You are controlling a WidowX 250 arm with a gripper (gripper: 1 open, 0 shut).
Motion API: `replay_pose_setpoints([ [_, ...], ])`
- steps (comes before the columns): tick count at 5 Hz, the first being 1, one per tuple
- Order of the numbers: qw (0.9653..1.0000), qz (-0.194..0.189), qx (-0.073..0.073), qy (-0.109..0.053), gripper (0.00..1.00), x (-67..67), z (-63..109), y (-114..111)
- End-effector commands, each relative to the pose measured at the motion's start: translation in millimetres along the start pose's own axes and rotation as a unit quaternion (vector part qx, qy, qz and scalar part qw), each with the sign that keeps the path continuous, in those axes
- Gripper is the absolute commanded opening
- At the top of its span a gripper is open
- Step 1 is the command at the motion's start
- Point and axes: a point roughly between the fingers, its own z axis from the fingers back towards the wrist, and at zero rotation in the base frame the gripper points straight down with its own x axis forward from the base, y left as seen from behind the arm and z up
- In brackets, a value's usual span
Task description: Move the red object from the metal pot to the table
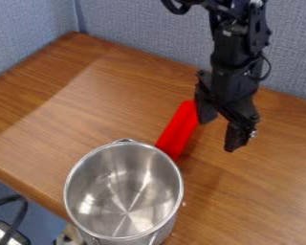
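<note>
Looks like I'm at the release step; jaws (220,132) spread wide, red block (178,130) on the counter (102,88) at the pot's (123,190) one o'clock; next I'd back off toward two o'clock.

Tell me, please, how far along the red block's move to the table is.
The red rectangular block lies on the brown wooden table, outside the shiny steel pot. The open black gripper holds nothing. Nothing appears left to move.
</note>
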Motion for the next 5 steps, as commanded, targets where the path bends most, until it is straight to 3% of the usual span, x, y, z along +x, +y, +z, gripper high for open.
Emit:
replay_pose_setpoints([
  [1, 1.0000, -0.001, 0.001, -0.006, 1.00, 1.6, -2.1, 3],
  [3, 0.9996, -0.016, 0.011, -0.022, 1.00, -14.0, -0.8, 9],
  [5, 0.9986, -0.051, 0.007, -0.016, 1.00, -30.6, -14.4, 5],
])
